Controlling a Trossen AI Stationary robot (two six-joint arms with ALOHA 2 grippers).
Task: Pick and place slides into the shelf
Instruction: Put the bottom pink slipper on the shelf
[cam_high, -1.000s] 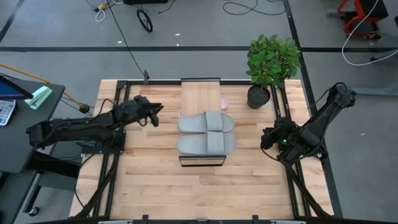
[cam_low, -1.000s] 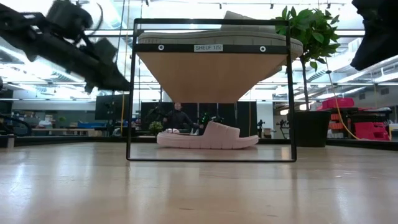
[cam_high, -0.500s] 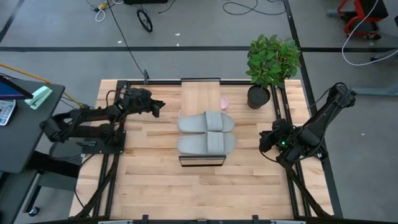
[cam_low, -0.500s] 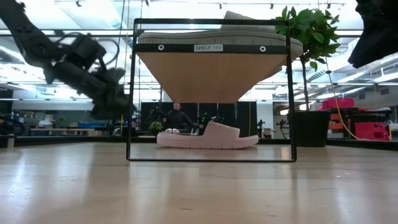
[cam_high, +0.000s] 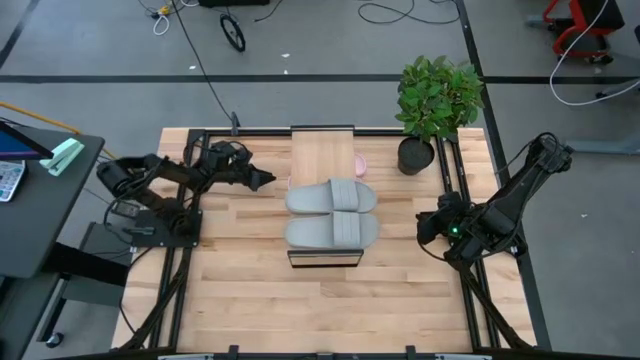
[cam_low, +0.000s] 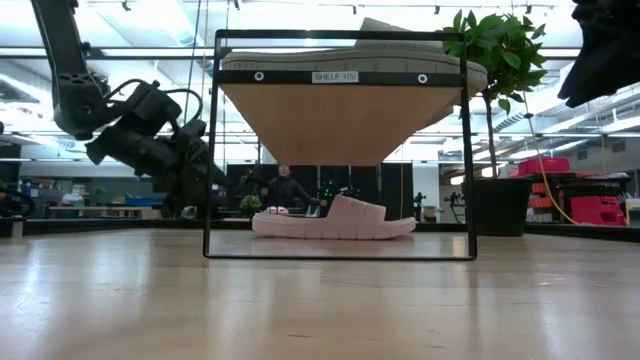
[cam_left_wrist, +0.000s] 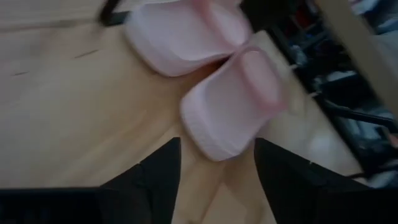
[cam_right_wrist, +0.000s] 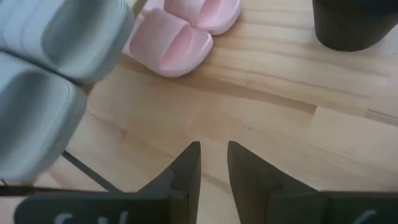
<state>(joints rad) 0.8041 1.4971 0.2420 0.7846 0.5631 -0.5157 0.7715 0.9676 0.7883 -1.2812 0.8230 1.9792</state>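
The left gripper (cam_high: 262, 180) is half open and empty, left of the shelf (cam_high: 322, 155). The pink slides (cam_left_wrist: 211, 74) lie under it; grey slides (cam_high: 332, 212) rest on top.

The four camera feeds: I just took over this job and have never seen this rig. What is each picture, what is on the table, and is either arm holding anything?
Two dark robot arms work at a wooden table. The high view looks straight down. The low view looks level across the tabletop. Each wrist view looks out past that arm's own two fingers.

The shelf stands mid-table, with the two grey slides on its top plank. The two pink slides lie on the table beneath it. A potted plant stands beside the shelf.

The left gripper hangs beside the shelf, open, pointing at the pink slides and holding nothing. The right gripper waits at the table's right edge, fingers slightly apart, also empty.
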